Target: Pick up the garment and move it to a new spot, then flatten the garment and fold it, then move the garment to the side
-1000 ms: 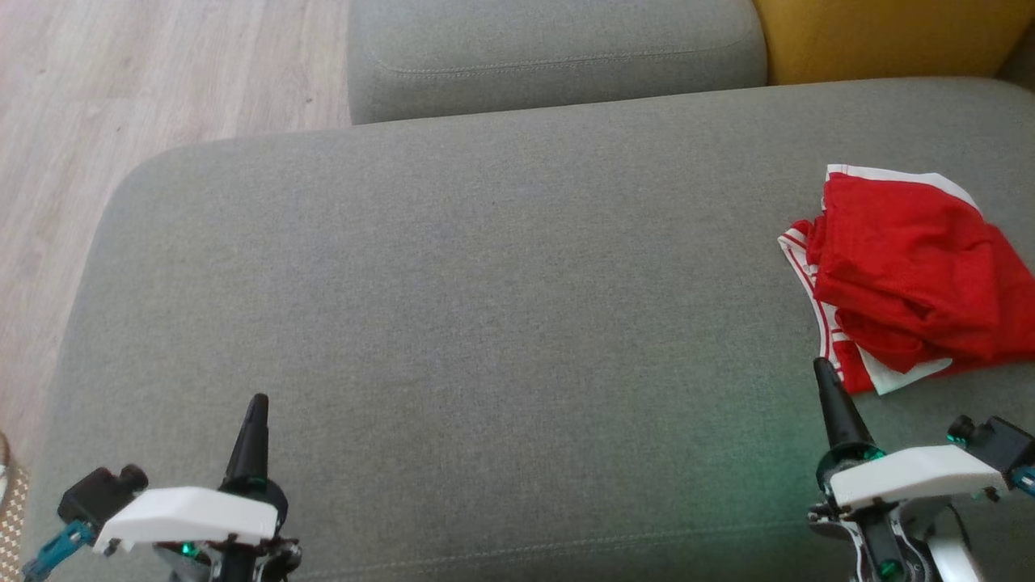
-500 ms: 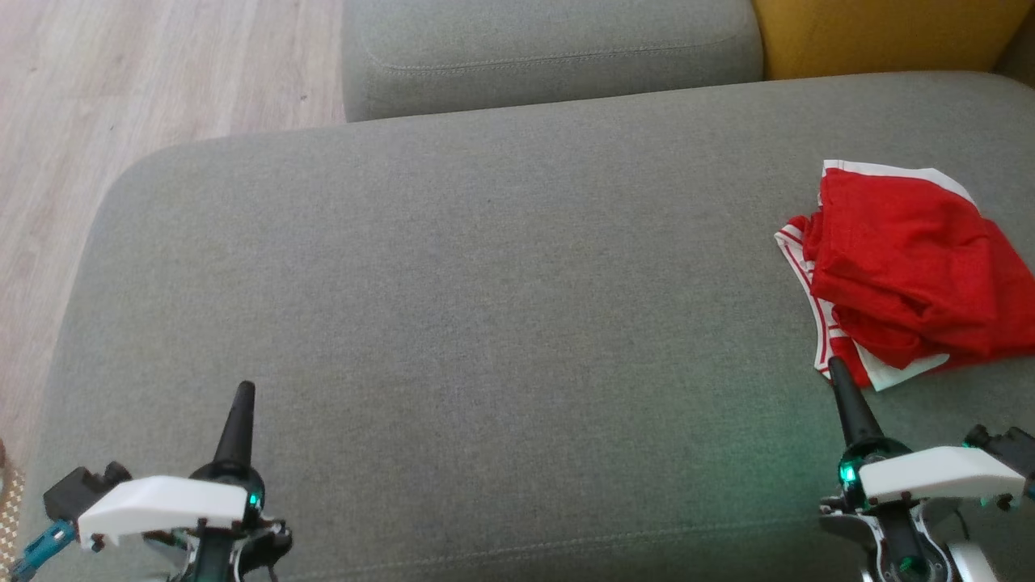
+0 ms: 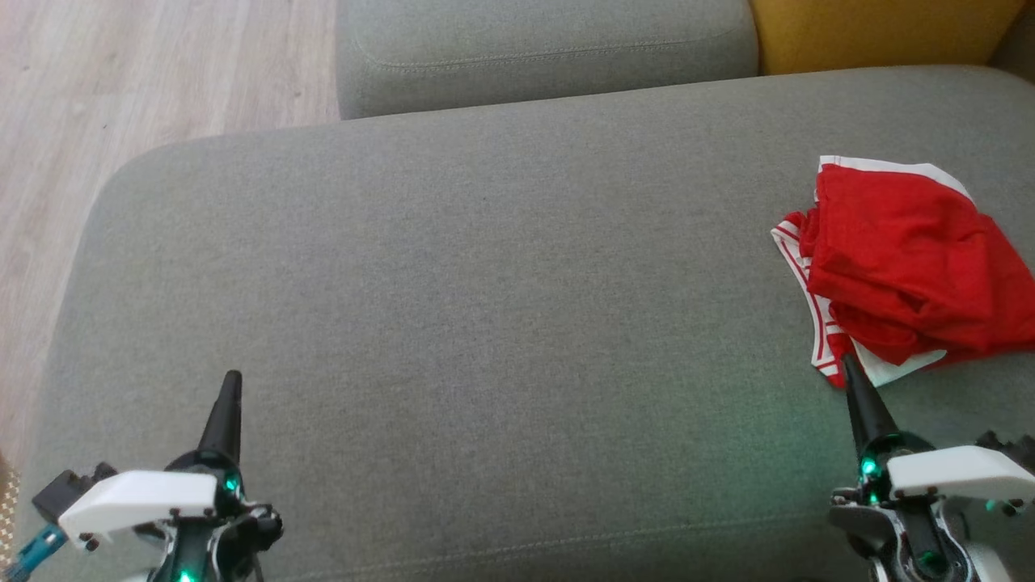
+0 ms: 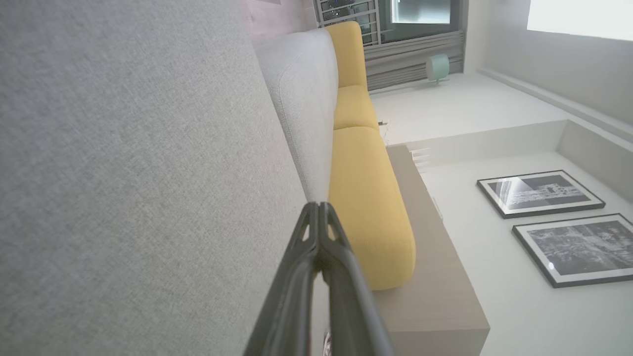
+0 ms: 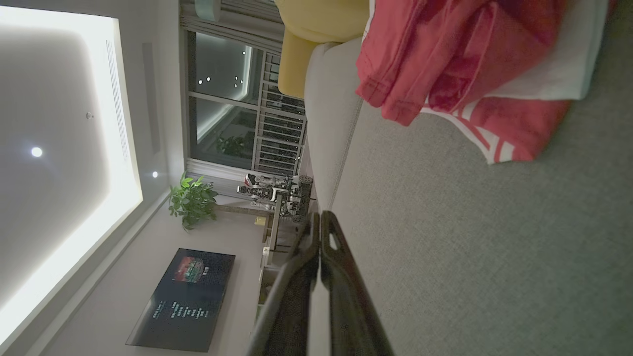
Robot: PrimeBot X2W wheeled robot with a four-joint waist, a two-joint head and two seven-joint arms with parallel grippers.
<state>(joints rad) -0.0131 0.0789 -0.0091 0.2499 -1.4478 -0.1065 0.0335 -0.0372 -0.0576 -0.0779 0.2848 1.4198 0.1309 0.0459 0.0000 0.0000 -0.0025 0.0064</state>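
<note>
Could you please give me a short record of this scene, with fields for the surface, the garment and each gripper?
surface: grey sofa seat
garment: red with white trim, bunched up, lying at the seat's right side
left gripper: shut, empty, over bare seat at the near left
right gripper: shut, empty, tip close to the garment's near corner, not gripping it
surroundings: yellow cushion behind, wooden floor to the left
task state: garment not yet flattened or folded
</note>
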